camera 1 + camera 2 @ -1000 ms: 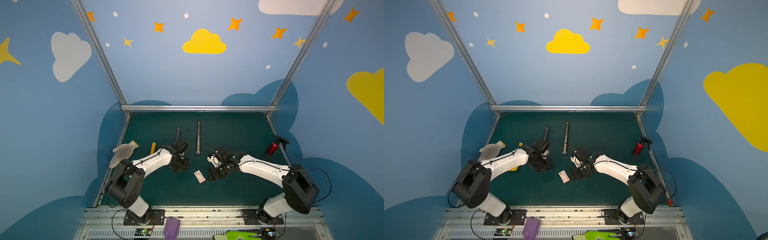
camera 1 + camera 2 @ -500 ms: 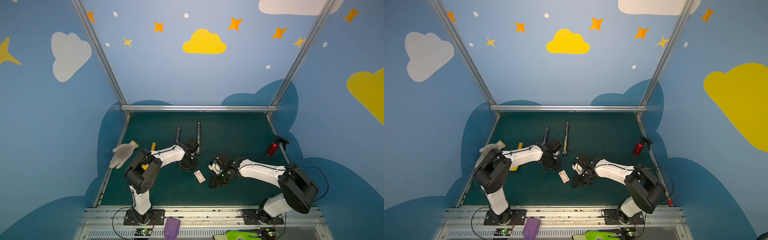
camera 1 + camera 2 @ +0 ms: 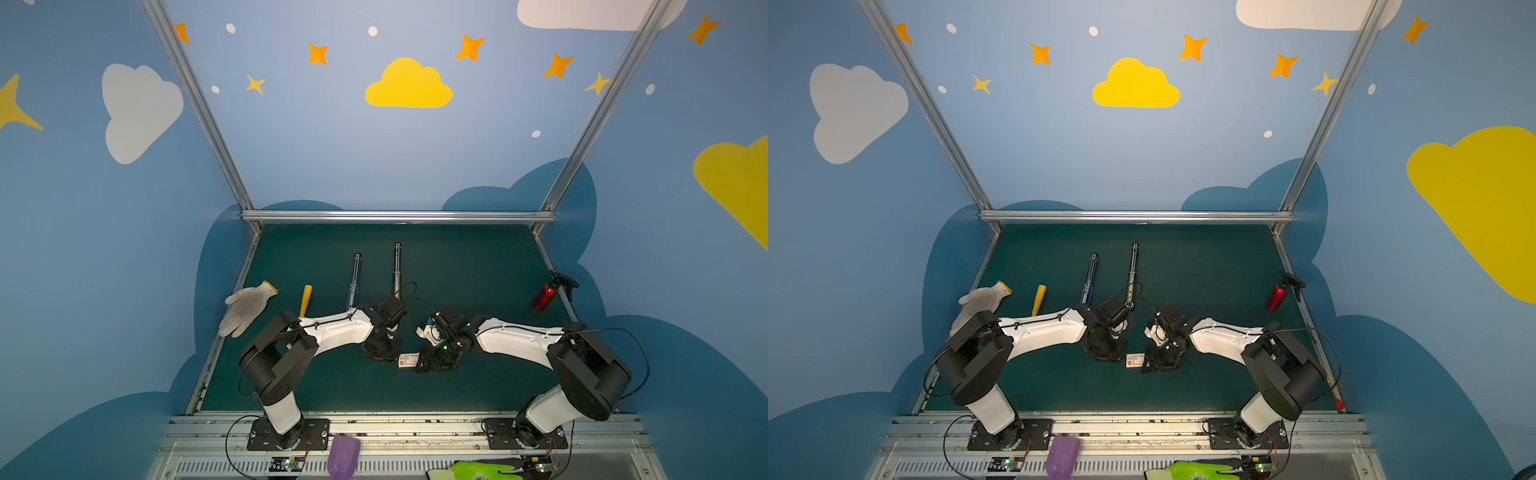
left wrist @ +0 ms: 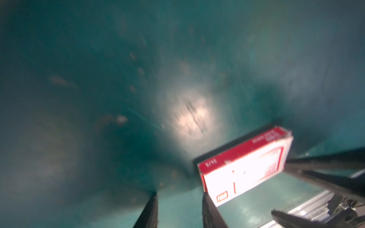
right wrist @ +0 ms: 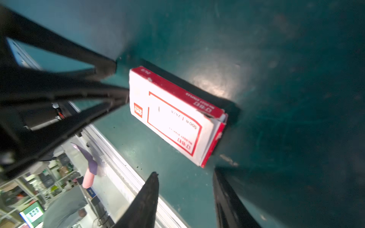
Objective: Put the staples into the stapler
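Cardboard staple box (image 5: 173, 116): lying flat, printed face up, on the green mat (image 3: 457, 270), front middle in both top views, between the two grippers; inner tray peeking slightly from one short end.
Staples: not showing; presumably sitting inside the box.
Left gripper (image 4: 178, 195): fingers standing apart, gripping nothing; one fingertip touching or nearly touching a short end of the box, box lying outside the gap.
Right gripper (image 5: 184, 172): fingers parted, holding nothing; hovering low at the opposite short end, box lying ahead of the gap, not in it.
Stapler: not identifying for certain; two long slim dark bars (image 3: 397, 266) lying further back on the mat, well apart from the box.
Step in hand (judgement): preparing to open the box, one gripper at each end.
Doing it well: pinning the sleeve by its long sides with one gripper; sliding the tray lengthwise with the other; keeping the box flat against spilling strips; squeezing lightly, thin card crushing easily and jamming the tray.
Writing: "24/6" reading clearly on the white face; figure starting "500" beside it; red square logo and red brand lettering blurring, not legible.
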`<act>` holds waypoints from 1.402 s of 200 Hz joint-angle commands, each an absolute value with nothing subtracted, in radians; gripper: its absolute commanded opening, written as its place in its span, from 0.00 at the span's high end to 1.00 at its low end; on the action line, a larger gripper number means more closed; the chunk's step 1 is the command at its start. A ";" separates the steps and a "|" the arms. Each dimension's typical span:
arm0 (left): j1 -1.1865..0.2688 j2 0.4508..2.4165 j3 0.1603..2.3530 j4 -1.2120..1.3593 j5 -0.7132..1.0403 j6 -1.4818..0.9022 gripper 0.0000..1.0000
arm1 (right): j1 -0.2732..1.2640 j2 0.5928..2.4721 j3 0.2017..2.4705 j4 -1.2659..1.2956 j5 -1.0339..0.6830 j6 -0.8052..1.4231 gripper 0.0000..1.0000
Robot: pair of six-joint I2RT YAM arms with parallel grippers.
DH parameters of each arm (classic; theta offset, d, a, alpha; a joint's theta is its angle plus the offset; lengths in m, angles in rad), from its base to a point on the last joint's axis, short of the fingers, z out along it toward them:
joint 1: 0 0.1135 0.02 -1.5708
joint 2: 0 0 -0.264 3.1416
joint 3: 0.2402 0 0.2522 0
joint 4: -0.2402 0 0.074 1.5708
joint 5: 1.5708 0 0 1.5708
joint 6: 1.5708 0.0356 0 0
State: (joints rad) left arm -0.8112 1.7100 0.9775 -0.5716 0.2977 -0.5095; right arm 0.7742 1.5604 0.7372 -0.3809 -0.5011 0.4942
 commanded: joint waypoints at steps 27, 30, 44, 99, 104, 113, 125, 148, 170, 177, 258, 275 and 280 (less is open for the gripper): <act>-0.775 1.606 0.864 -0.532 0.264 -0.600 0.62 | 0.720 1.485 0.681 -0.368 -0.468 0.534 0.54; -0.771 1.596 0.854 -0.516 0.272 -0.602 0.62 | 0.717 1.483 0.680 -0.367 -0.468 0.533 0.54; -0.762 1.547 0.809 -0.432 0.314 -0.607 0.63 | 0.702 1.473 0.678 -0.362 -0.466 0.539 0.54; -0.755 1.509 0.685 -0.127 0.461 -0.645 0.59 | 0.664 1.491 0.643 -0.315 -0.480 0.566 0.57; -0.754 1.511 0.679 -0.106 0.469 -0.652 0.58 | 0.663 1.492 0.641 -0.309 -0.481 0.567 0.57; -0.754 1.517 0.672 -0.080 0.478 -0.658 0.56 | 0.662 1.494 0.640 -0.305 -0.481 0.570 0.58; -0.753 1.536 0.681 -0.081 0.480 -0.656 0.55 | 0.661 1.496 0.638 -0.301 -0.479 0.573 0.58; -0.752 1.581 0.694 -0.055 0.498 -0.655 0.58 | 0.658 1.498 0.638 -0.297 -0.479 0.574 0.59; -0.753 1.628 0.714 -0.045 0.514 -0.660 0.63 | 0.657 1.502 0.640 -0.301 -0.480 0.573 0.61; -0.753 1.641 0.720 -0.046 0.514 -0.659 0.64 | 0.656 1.502 0.640 -0.300 -0.480 0.573 0.61; -0.753 1.705 0.739 -0.046 0.519 -0.654 0.90 | 0.650 1.508 0.637 -0.298 -0.482 0.575 0.62; -0.752 1.710 0.741 -0.049 0.520 -0.647 0.95 | 0.646 1.507 0.638 -0.297 -0.483 0.581 0.62; -0.754 1.710 0.742 -0.051 0.521 -0.646 0.96 | 0.642 1.507 0.637 -0.297 -0.485 0.582 0.62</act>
